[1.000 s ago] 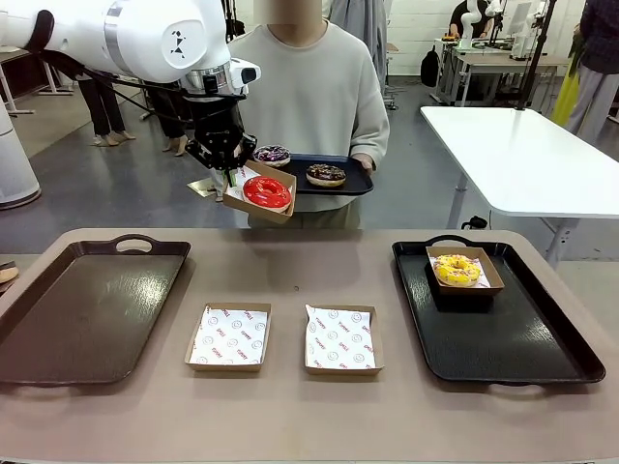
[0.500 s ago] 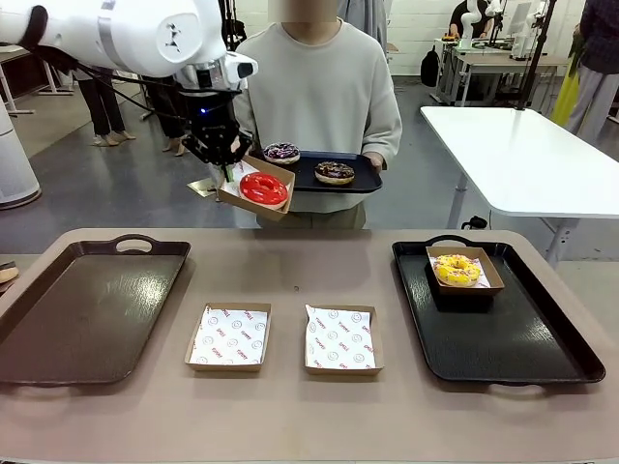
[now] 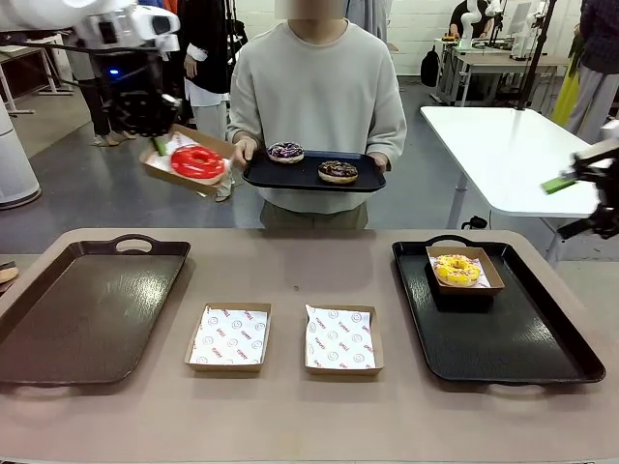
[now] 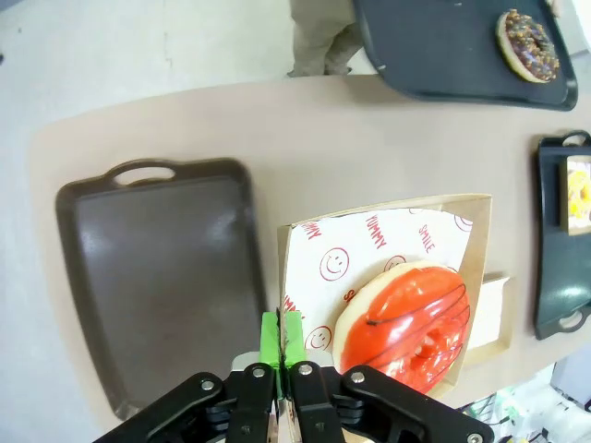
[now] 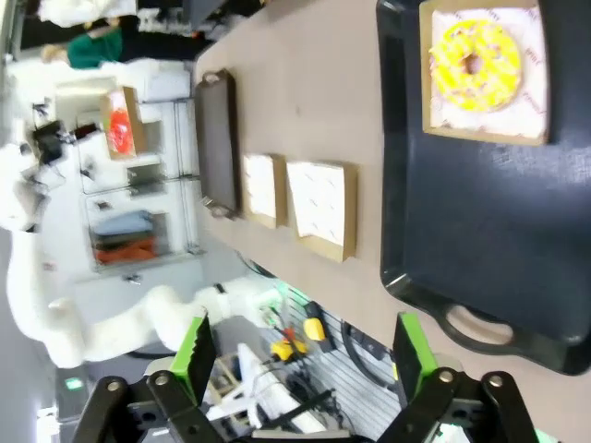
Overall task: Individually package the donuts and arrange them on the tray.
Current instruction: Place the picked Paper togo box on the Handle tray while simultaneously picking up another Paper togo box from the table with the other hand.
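The red donut [image 4: 406, 323] lies in a paper-lined carried box [image 3: 215, 145] raised high in the air, well apart from the black tray [image 3: 542, 358] and off toward its far left. The yellow donut [image 3: 456, 270] sits boxed in that tray's far part, so one of four looks finished. The purple donut [image 3: 285, 152] and chocolate donut [image 3: 338, 171] lie unpacked on a serving tray [image 3: 290, 177] held by the person, beyond the black tray's far-left corner. Two empty boxes [image 3: 229, 336] wait on the table [image 3: 387, 425] to the black tray's left. By my reckoning the red one needs setting down and two need boxing.

The left gripper [image 4: 281, 337] points almost straight down, jaws pinched shut on the carried box's edge. The right gripper [image 5: 305, 360] hovers above the black tray's right side, jaws wide and holding nothing.
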`<action>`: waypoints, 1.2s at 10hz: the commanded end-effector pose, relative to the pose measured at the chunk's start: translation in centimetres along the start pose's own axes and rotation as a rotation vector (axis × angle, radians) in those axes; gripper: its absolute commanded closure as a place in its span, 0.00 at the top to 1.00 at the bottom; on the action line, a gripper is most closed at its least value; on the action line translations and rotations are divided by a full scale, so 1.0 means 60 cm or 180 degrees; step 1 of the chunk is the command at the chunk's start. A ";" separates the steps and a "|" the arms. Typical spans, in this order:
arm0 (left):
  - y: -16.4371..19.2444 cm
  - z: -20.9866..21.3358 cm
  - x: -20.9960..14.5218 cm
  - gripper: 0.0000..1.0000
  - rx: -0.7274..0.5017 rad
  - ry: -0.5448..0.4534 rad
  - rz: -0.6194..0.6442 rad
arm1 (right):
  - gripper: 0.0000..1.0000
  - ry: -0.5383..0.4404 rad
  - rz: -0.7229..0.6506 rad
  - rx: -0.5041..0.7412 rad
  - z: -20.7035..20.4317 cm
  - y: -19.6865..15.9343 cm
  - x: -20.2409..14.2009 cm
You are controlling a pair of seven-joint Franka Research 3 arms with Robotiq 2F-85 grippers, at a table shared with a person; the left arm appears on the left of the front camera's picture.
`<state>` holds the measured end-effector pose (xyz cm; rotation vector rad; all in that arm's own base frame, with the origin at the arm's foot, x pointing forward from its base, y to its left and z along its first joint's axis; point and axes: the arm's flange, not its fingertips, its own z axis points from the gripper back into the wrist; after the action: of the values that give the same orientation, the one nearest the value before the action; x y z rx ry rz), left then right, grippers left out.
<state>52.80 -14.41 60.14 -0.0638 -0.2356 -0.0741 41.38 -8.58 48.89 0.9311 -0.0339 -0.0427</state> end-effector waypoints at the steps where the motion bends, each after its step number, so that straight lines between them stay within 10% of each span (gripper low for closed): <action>1: 0.057 -0.021 -0.035 0.02 -0.0049 -0.0024 -0.0021 | 1.00 0.0183 0.0003 -0.0509 -0.085 0.033 0.001; 7: 0.182 -0.108 -0.084 0.02 -0.0012 0.0100 0.0175 | 1.00 0.0251 0.0455 -0.1485 -0.358 0.103 -0.008; 12: 0.198 -0.143 -0.092 0.02 0.0060 0.0280 0.0316 | 1.00 0.0310 0.0561 -0.1461 -0.389 0.104 -0.011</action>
<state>50.38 -2.71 49.32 -0.0525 -0.1340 0.0264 42.17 13.93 39.45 0.4657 -0.0164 0.1513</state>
